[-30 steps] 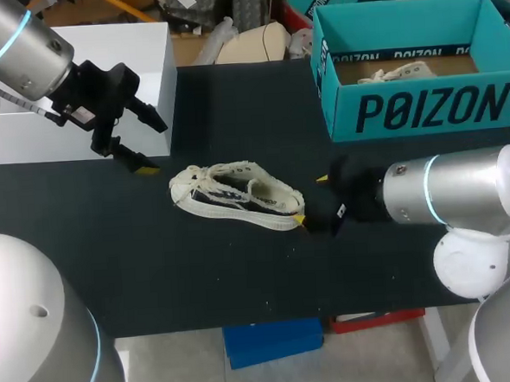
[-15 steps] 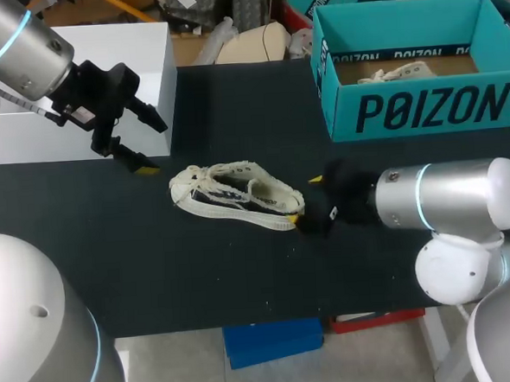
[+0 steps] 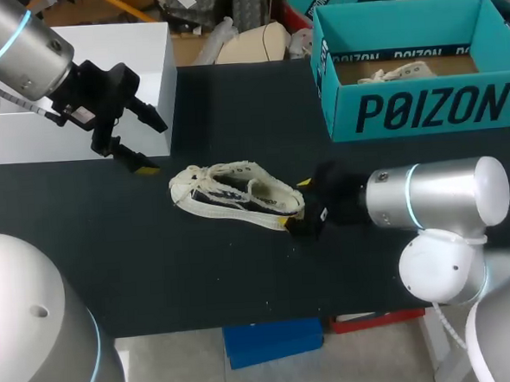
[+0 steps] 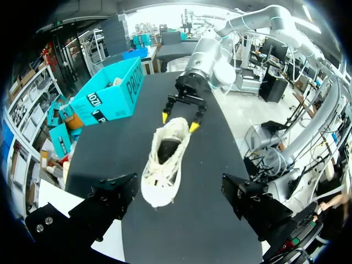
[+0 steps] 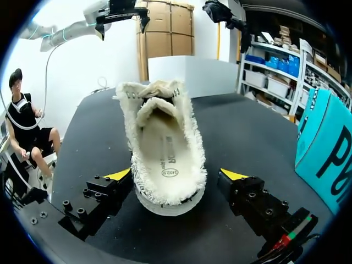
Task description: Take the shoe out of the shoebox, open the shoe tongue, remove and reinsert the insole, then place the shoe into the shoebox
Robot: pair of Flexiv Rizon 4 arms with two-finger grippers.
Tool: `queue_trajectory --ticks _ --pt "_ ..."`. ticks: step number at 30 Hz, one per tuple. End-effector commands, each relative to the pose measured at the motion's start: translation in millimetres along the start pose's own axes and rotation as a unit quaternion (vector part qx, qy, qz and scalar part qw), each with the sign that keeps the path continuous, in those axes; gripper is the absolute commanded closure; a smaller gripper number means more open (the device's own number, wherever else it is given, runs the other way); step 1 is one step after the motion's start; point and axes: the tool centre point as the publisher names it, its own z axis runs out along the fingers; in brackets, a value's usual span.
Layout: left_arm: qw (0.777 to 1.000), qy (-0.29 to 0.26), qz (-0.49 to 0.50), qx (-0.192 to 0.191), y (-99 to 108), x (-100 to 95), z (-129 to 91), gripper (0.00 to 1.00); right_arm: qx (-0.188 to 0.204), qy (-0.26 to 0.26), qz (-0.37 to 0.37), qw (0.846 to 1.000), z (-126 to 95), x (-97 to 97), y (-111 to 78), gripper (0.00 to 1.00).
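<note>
A frayed cream low-top shoe (image 3: 236, 197) lies on the black table, toe toward my left arm. My right gripper (image 3: 293, 203) is open at its heel. In the right wrist view the heel of the shoe (image 5: 165, 148) sits between the spread yellow tips of that gripper (image 5: 176, 175), and the insole shows inside. My left gripper (image 3: 153, 145) hangs open above the table, left of the toe and apart from it. From the left wrist, the shoe (image 4: 165, 165) lies ahead of the left gripper (image 4: 179, 184), with my right gripper (image 4: 179, 121) at its far end.
The teal shoebox (image 3: 423, 103) stands open at the back right with another cream shoe (image 3: 395, 72) inside. A white box (image 3: 84, 80) stands at the back left, close behind my left gripper. Bare black table lies in front of the shoe.
My right gripper has slid left along the table until its open fingers straddle the shoe's heel. The shoe and my left arm have stayed where they were.
</note>
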Motion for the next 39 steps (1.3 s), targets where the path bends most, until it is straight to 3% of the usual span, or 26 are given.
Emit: queue_trajectory --ticks 1,8,9,10,25,39 --pt "1.000 -0.001 0.001 0.001 1 0.1 1 0.00 -0.059 0.012 0.000 0.998 7 -0.6 -4.1 0.00" --pt "1.000 -0.001 0.001 0.001 1 0.1 1 0.00 -0.060 0.019 -0.001 0.998 9 1.0 -7.4 0.00" --pt "1.000 -0.001 0.001 0.001 1 0.1 1 0.00 -0.058 0.019 -0.003 0.998 9 0.8 -7.5 0.70" --pt "1.000 -0.001 0.001 0.001 1 0.1 1 0.00 -0.056 0.025 -0.006 0.998 9 0.5 -7.4 1.00" --pt "1.000 -0.001 0.001 0.001 1 0.1 1 0.00 -0.001 0.050 -0.025 0.998 -38 -7.5 8.2 1.00" --pt "1.000 -0.001 0.001 0.001 1 0.1 1 0.00 0.054 0.108 -0.070 0.990 -62 -21.2 6.6 1.00"
